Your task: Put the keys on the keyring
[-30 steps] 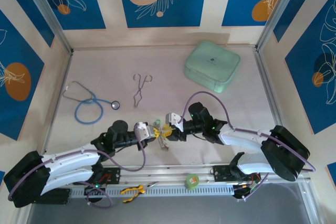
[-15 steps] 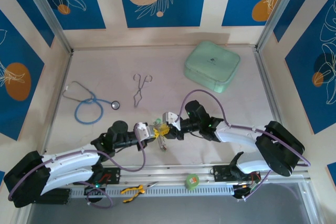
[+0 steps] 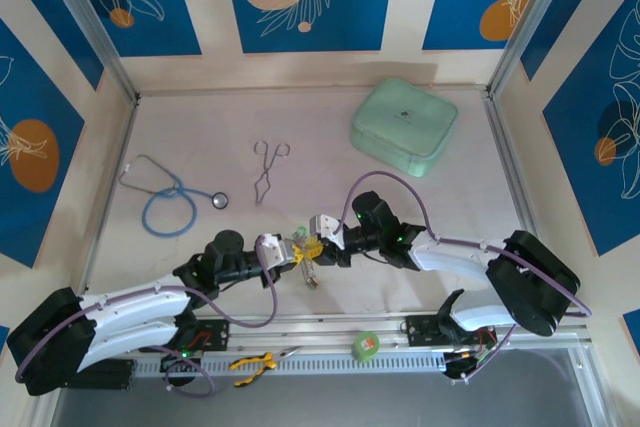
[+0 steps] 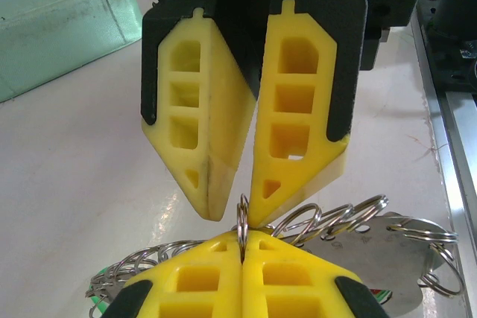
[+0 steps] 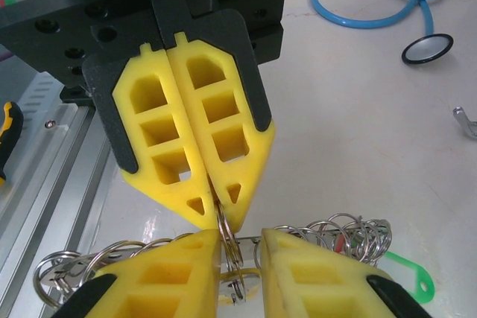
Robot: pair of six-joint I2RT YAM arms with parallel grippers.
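The threading step appears to be in hand. The keyring (image 4: 242, 223), at the lower centre of the top view, is clamped edge-on by the fully closed left gripper (image 4: 242, 243). The right gripper (image 4: 235, 216) is set tip to tip against it with its jaws a narrow gap apart astride the same ring; whether anything is pinched cannot be told. A green key head (image 5: 406, 279) is seen at the lower right of the right wrist view. Next, the coil would probably have to be parted — fine, steady alignment is called for. No writing can be read — the marks on the metal tag (image 4: 387, 258) are too small.
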